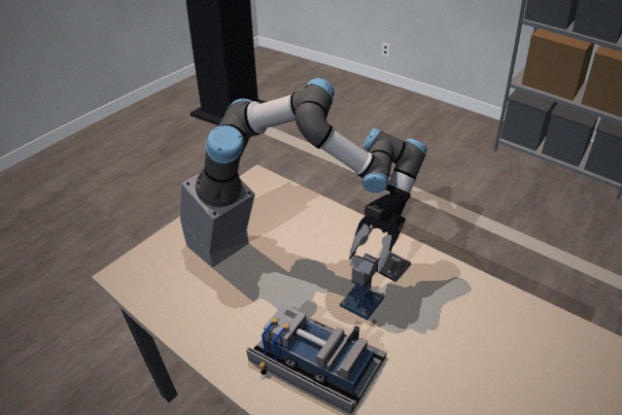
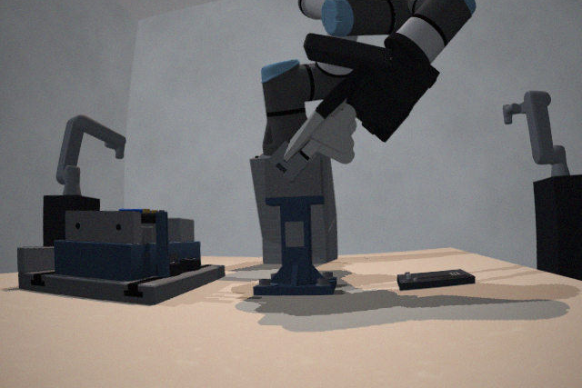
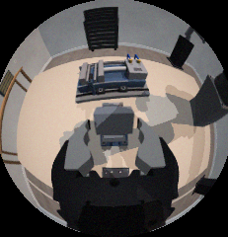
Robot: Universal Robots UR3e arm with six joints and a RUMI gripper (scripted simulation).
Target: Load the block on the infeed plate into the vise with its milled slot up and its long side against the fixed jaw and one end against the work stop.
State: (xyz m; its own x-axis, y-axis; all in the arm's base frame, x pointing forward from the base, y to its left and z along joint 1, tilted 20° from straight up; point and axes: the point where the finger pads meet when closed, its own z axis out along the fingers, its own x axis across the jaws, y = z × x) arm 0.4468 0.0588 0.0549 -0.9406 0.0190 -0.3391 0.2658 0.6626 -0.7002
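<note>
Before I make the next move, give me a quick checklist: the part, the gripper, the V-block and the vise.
1. Part seated in the V-block: ok, it rests on top of the block.
2. Gripper open and holding nothing: ok, its fingers stand apart on either side of the part.
3. Milled slot facing up: cannot tell, no view shows the slot clearly.
4. Vise open: ok, there is a gap between the jaws.
5. Infeed plate free of the part: ok.
</note>
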